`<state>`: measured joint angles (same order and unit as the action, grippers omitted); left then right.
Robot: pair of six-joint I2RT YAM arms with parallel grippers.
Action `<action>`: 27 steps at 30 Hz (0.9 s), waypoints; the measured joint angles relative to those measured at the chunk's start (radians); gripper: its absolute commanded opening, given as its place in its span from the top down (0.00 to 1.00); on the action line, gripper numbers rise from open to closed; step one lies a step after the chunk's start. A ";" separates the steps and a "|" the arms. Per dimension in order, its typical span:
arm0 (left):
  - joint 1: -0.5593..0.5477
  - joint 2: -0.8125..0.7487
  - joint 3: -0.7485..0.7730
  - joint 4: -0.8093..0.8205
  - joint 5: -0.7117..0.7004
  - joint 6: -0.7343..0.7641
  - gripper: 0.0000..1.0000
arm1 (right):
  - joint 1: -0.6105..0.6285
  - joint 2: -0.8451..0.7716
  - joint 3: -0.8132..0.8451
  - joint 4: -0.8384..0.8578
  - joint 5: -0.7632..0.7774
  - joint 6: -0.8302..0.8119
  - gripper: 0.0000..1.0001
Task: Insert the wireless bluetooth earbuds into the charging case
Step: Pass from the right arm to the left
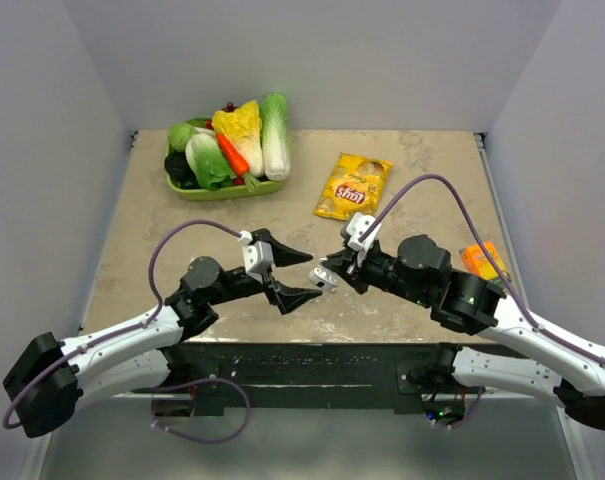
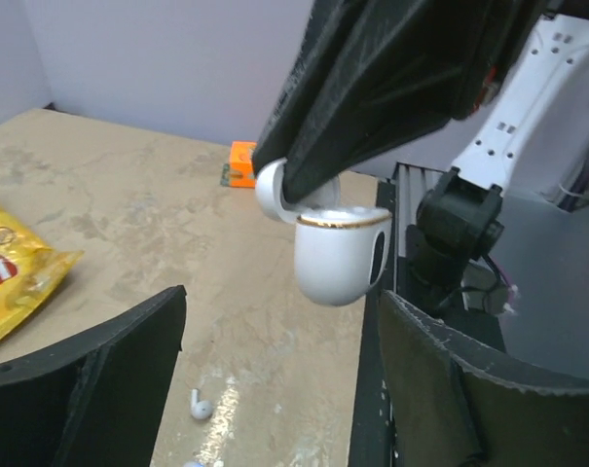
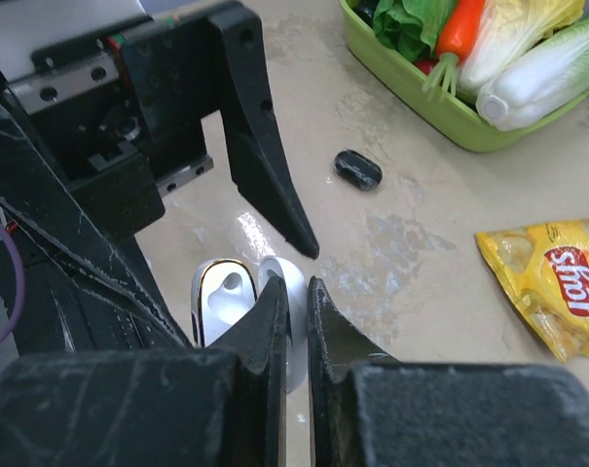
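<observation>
Two white earbuds lie loose on the table [image 1: 412, 200] near the left gripper [image 1: 315, 275], whose jaws gape empty. The right gripper [image 3: 296, 292] pinches the open charging case [image 2: 339, 255] by its lid, aloft just right of it; insertion looks unfinished, with those buds outside

Top view: high and behind the arm bases, looking down on the whole desk [image 1: 132, 260]. Left wrist: low, close, facing right along the near edge. Right wrist: close, angled down, facing left. All three catch the charging case [image 1: 325, 276] and chip bag [image 1: 352, 185].
</observation>
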<state>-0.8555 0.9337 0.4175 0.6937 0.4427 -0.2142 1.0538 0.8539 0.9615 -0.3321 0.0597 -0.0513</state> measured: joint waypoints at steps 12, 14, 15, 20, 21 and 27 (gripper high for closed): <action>0.003 0.056 0.002 0.123 0.177 -0.038 0.25 | 0.000 0.012 0.005 -0.013 -0.034 -0.002 1.00; 0.002 0.056 0.002 0.132 0.186 -0.039 0.31 | 0.000 0.023 0.005 -0.013 -0.034 -0.002 1.00; 0.002 0.056 0.002 0.135 0.191 -0.039 0.34 | 0.001 0.027 0.005 -0.013 -0.035 -0.001 1.00; 0.005 0.077 0.002 0.141 0.203 -0.054 0.49 | 0.001 0.030 0.005 -0.013 -0.044 0.000 1.00; 0.005 0.083 0.002 0.144 0.204 -0.056 0.49 | 0.001 0.030 0.005 -0.012 -0.046 0.000 1.00; 0.005 0.111 0.002 0.159 0.212 -0.082 0.50 | 0.001 0.030 0.005 -0.013 -0.050 0.001 1.00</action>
<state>-0.8505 1.0451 0.4198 0.8524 0.6544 -0.2958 1.0550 0.8837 0.9665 -0.3447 0.0093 -0.0505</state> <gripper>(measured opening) 0.505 0.063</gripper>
